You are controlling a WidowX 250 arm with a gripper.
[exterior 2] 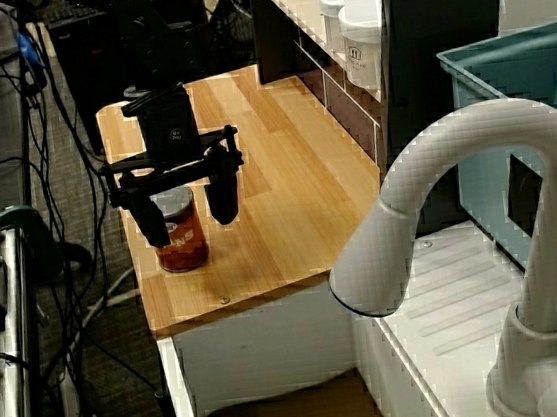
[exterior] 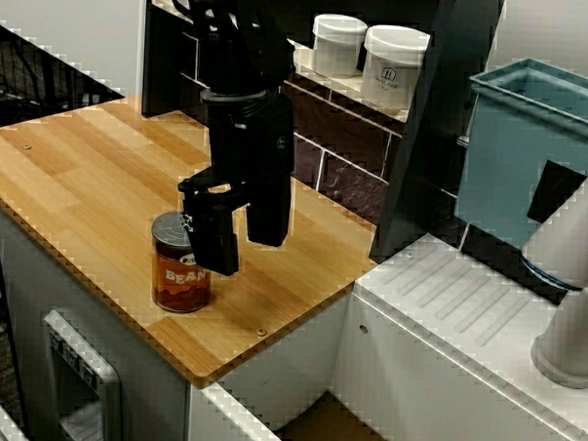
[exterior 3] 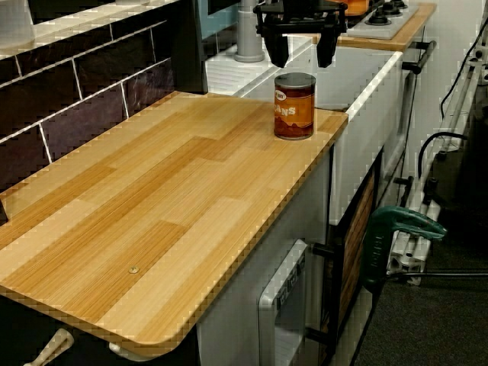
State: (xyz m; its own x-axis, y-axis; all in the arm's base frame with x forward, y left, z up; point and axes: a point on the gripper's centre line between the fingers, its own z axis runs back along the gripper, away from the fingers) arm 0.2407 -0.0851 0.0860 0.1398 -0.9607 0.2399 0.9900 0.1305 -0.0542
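Note:
A can of beans with a red-brown label stands upright on the wooden counter, near its front right corner. My black gripper hangs open beside the can, on its sink side, holding nothing. In the view from over the tap the gripper has a finger on either side of the can. The low view along the counter shows the gripper with its fingertips beyond the can, spread wider than the can and not touching it.
Two white jars sit on a shelf above the dark tiled wall. A black post stands at the counter's right end. Beyond it are a white drainboard, a teal bin and a white tap.

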